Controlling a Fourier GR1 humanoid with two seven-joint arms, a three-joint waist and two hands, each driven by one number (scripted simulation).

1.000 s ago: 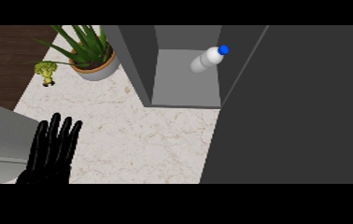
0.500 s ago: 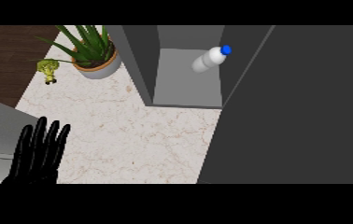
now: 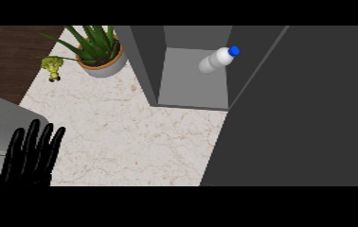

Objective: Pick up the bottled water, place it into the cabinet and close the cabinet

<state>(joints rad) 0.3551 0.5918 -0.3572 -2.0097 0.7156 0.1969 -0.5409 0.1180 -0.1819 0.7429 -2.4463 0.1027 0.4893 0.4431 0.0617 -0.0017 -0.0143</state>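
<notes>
Grey cabinet (image 3: 192,77) at upper centre holds the water bottle (image 3: 217,60), tilted inside, blue cap up-right: placing looks done. Dark door (image 3: 293,112) fills the right side, open, so closing remains. Left hand (image 3: 31,152) rests at lower left, fingers straight, holding nothing. Right hand unseen. Potted plant (image 3: 98,51) upper left. Since a second ago the left hand sits lower and further left.

Marble-veined counter (image 3: 133,131) looks smooth, the cabinet (image 3: 293,108) matt grey, the bottled water (image 3: 217,60) glossy plastic.
</notes>
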